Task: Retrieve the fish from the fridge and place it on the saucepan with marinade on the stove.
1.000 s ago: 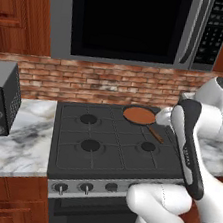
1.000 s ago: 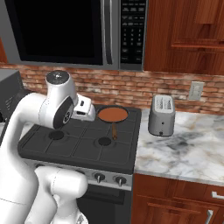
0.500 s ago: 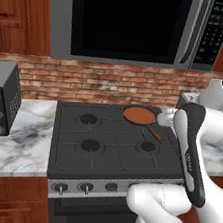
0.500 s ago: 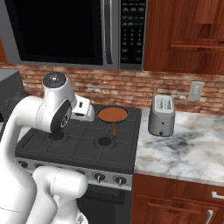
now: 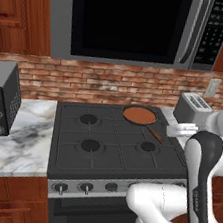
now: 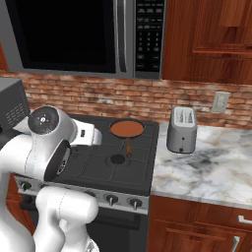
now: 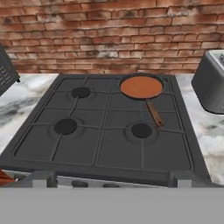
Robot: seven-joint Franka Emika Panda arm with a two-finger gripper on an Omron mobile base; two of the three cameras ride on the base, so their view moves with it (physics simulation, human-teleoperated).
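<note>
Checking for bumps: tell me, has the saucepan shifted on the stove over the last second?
No. The saucepan sits on the stove's back right burner, exactly as before.

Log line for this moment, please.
phase: facing stove | gripper: open, empty | saucepan: back right burner, marinade inside, no fish | toaster: counter right

arm: white jointed arm with dark joints [image 5: 200, 177], folded tight, elbow raised
wrist: bent forward, hand held level
gripper: white two-finger gripper [image 5: 180, 129], jaws spread wide, nothing between them
fingertips: small grey fingertips [image 7: 43, 179], well apart
</note>
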